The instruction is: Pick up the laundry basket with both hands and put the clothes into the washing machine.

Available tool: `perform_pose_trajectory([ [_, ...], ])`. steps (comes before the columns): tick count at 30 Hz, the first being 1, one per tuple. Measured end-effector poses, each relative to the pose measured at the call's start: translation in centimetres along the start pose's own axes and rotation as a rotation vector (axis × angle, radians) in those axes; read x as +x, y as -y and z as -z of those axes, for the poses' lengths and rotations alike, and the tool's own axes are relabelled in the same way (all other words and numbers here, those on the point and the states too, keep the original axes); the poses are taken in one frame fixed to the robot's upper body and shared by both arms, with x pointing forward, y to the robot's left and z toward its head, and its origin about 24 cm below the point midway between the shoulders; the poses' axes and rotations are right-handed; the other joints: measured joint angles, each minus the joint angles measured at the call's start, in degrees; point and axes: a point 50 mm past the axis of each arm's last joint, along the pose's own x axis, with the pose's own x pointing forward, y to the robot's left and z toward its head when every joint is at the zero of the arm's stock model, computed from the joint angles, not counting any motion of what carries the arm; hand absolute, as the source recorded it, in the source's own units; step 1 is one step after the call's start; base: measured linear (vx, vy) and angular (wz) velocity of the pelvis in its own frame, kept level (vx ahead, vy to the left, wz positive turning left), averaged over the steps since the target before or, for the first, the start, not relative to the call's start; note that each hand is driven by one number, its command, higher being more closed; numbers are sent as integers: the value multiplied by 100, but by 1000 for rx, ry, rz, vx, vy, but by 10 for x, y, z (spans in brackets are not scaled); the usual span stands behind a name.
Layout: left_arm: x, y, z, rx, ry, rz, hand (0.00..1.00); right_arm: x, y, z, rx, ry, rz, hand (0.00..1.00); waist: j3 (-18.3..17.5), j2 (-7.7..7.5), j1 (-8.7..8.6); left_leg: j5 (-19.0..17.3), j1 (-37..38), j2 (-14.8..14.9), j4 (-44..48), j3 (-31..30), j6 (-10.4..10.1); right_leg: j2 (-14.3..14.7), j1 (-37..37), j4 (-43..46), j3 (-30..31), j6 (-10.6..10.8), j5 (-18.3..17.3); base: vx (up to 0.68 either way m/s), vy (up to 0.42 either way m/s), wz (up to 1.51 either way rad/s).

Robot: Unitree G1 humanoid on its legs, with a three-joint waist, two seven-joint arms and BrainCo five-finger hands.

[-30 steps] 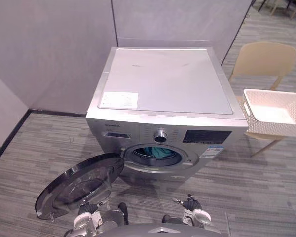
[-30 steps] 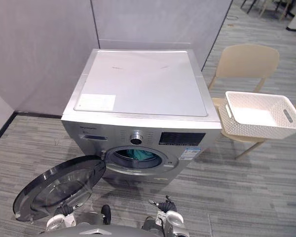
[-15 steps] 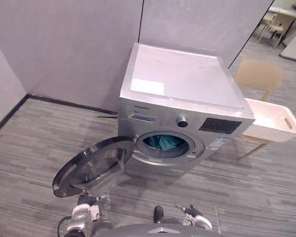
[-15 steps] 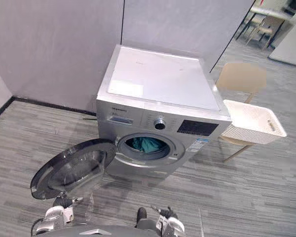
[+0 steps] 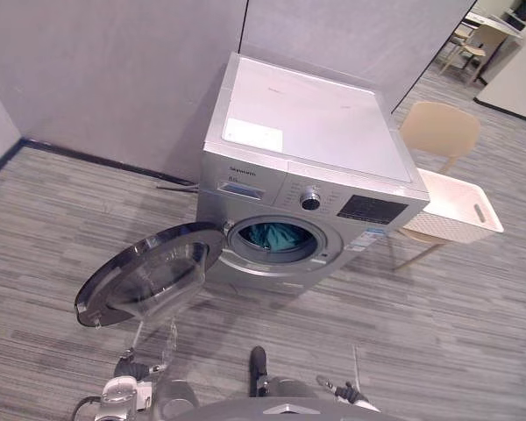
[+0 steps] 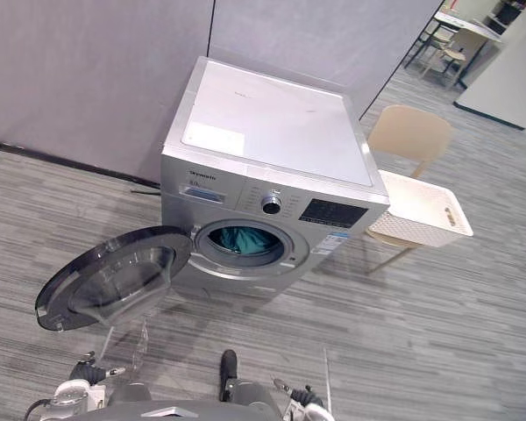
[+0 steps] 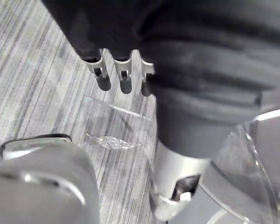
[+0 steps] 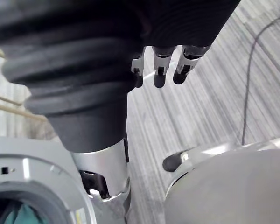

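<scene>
- Both hands hang low in front of me. My left hand point(image 7: 125, 78) has loose, straight fingers and carries nothing; my right hand point(image 8: 159, 70) is the same.
- The white laundry basket point(image 5: 445, 230) sits on a beige chair point(image 5: 438, 127) just beside the silver washing machine point(image 5: 307, 132), and it looks empty.
- Teal clothes point(image 5: 274, 235) lie inside the drum, with the door point(image 5: 149, 276) swung wide open.
- My read: loading is done and this is the tail of the task.
- The next move would likely be shutting the door, which means stepping in and raising my left hand to its rim.
</scene>
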Motion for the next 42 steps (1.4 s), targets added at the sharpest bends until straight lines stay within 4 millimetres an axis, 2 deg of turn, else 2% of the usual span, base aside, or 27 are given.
perform_pose_trajectory([
  [1, 1, -6, -1, 4, -1, -15, 0, -2, 2, 7, 4, -6, 5, 0, 2, 0, 3, 125, 44, 88, -156, -148, -43, -58, -22, 1134, -14, -92, -326, -85, 83, 38],
  [2, 1, -9, 0, 5, -4, -22, 0, -3, 1, 8, 7, -7, 3, 0, 0, -17, 48, 240, 84, 104, -312, -217, -61, -172, 87, 1729, 69, -167, -266, -63, 56, 40],
  [3, 1, -9, 1, 2, -7, -23, 0, -3, 0, 9, 11, -9, 0, 0, 2, -39, 95, 293, 90, 76, -397, -228, -65, -222, 171, 1827, 130, -218, -170, -74, 17, 23],
  [4, 1, -13, 1, -20, -14, -37, 0, -3, -9, 9, 25, -7, -22, 0, 11, -110, 128, 579, 138, -75, -825, -227, -95, -305, 156, 1642, 108, -223, -87, -56, -7, 11],
  [7, 0, -1, 4, -92, -30, -25, 0, -2, -6, 7, 39, -4, -8, 0, 43, -52, 73, 1253, 488, -297, -1856, -183, -88, -375, 322, 1002, 146, -270, 10, 1, -30, 18],
  [8, -1, 1, 3, -116, -29, -27, 0, -2, -5, 7, 45, -5, -5, 0, 45, -42, 76, 1324, 496, -309, -1950, -176, -95, -374, 430, 754, 147, -270, 10, 2, -30, -9],
  [9, -1, 1, 0, -171, -19, -39, 0, -3, -4, 10, 65, -20, 4, 0, 42, -42, 111, 1453, 464, -380, -2115, -113, -103, -379, 667, 87, 159, -272, 11, -19, -25, -19],
  [11, -1, 1, -5, -205, 3, -53, 0, -3, -4, 12, 70, -30, 5, 0, 7, -127, 153, 1553, 453, -434, -2253, -3, -98, -397, 776, -412, 263, -313, 42, -32, -29, -36],
  [13, -2, 2, -16, -239, 55, -58, 0, -3, -4, 13, 69, -32, 8, 0, 10, -121, 145, 1689, 472, -497, -2445, 65, -106, -414, 776, -647, 317, -349, 68, -61, -40, -25],
  [16, -10, 6, -51, -289, 228, -39, 0, -3, -2, 11, 49, -23, 14, 0, 22, -101, 108, 1957, 559, -529, -2894, 31, -183, -410, 769, -741, 301, -425, 11, -108, -67, 7],
  [18, -24, 11, -79, -327, 391, -17, 0, -3, 0, 12, 49, -22, 17, 0, 8, -114, 107, 2127, 556, -584, -3194, -54, -202, -434, 770, -821, 278, -552, -185, -131, -54, 14],
  [19, -27, 10, -84, -334, 421, -17, 0, -4, 0, 14, 50, -25, 19, 0, -8, -137, 110, 2153, 552, -620, -3244, -77, -220, -471, 771, -850, 278, -545, -276, -103, -50, 10],
  [22, -43, 3, -97, -363, 529, -29, 0, -6, 5, 22, 48, -42, 31, 0, -121, -307, 100, 2359, 527, -894, -3429, -105, -287, -727, 769, -921, 273, -500, -1123, -71, -96, 8],
  [23, -45, -1, -100, -376, 546, -45, 0, -7, 7, 26, 51, -50, 37, 0, -165, -369, 91, 2430, 526, -966, -3454, -114, -315, -823, 747, -958, 257, -208, -1365, -85, -184, 18],
  [24, -46, -1, -101, -402, 549, -62, 0, -7, 17, 24, 41, -43, 61, 0, -144, -195, 73, 2519, 489, -895, -3453, -185, -286, -732, 702, -909, 188, -231, -1438, -66, -159, 16],
  [27, -45, -13, -105, -420, 560, -133, 0, -8, 27, 25, 30, -49, 83, 0, -147, -34, 53, 2589, 354, -787, -3432, -215, -377, -645, 642, -974, 110, -206, -1381, -44, -89, 6],
  [28, -44, -22, -116, -437, 590, -176, 0, -9, 29, 28, 32, -55, 88, 0, -137, -30, 64, 2595, 283, -765, -3418, -216, -388, -615, 609, -1052, 105, -158, -1302, -17, -34, 1],
  [30, -45, -45, -154, -439, 691, -256, 0, -9, 25, 27, 26, -51, 75, 0, -68, -135, 78, 2637, 90, -761, -3417, -207, -421, -604, 520, -1219, 103, -145, -1138, 0, 0, 0],
  [31, -45, -52, -164, -432, 718, -272, 0, -9, 22, 27, 17, -50, 64, 0, -30, -208, 82, 2643, 39, -767, -3418, -198, -415, -611, 487, -1268, 109, -129, -1098, -23, 5, -4],
  [33, -46, -82, -208, -464, 800, -338, 0, -9, 8, 25, 19, -32, 25, 0, 105, -505, 64, 2708, -188, -796, -3415, -178, -363, -642, 326, -1409, 120, -85, -893, -27, 15, -5],
  [34, -47, -88, -218, -474, 816, -351, 0, -9, 5, 26, 20, -32, 18, 0, 135, -550, 46, 2716, -237, -801, -3414, -179, -358, -651, 308, -1463, 120, -13, -829, -14, 24, -9],
  [35, -51, -100, -239, -486, 850, -374, 0, -9, 2, 26, 14, -31, 8, 0, 148, -593, 43, 2723, -343, -779, -3413, -153, -348, -636, 221, -1549, 141, 119, -621, -8, 25, -12],
  [36, -54, -106, -249, -491, 871, -383, 0, -9, 2, 24, 3, -26, 4, 0, 134, -618, 43, 2725, -390, -744, -3413, -146, -344, -602, 162, -1567, 151, 170, -482, -22, 36, -28],
  [38, -74, -127, -287, -510, 974, -421, 0, -8, 2, 18, -35, -2, -11, 0, 182, -556, 79, 2671, -560, -556, -3414, -121, -344, -393, -103, -1592, 329, 135, 70, -50, 53, -38],
  [39, -88, -139, -310, -521, 1034, -446, 0, -8, 0, 14, -56, 18, -23, 0, 199, -555, 75, 2691, -664, -470, -3413, -117, -334, -302, -221, -1632, 385, 84, 352, -66, 59, -30],
  [40, -95, -144, -320, -525, 1057, -455, 0, -8, 0, 13, -63, 21, -26, 0, 206, -554, 78, 2715, -701, -433, -3412, -114, -331, -266, -263, -1663, 408, 63, 492, -71, 74, -18],
  [42, -119, -155, -360, -529, 1133, -466, 0, -9, -5, 8, -93, 51, -50, 0, 323, -565, 53, 2755, -744, -387, -3410, -134, -268, -202, -283, -1744, 421, -110, 787, -68, 97, -4],
])
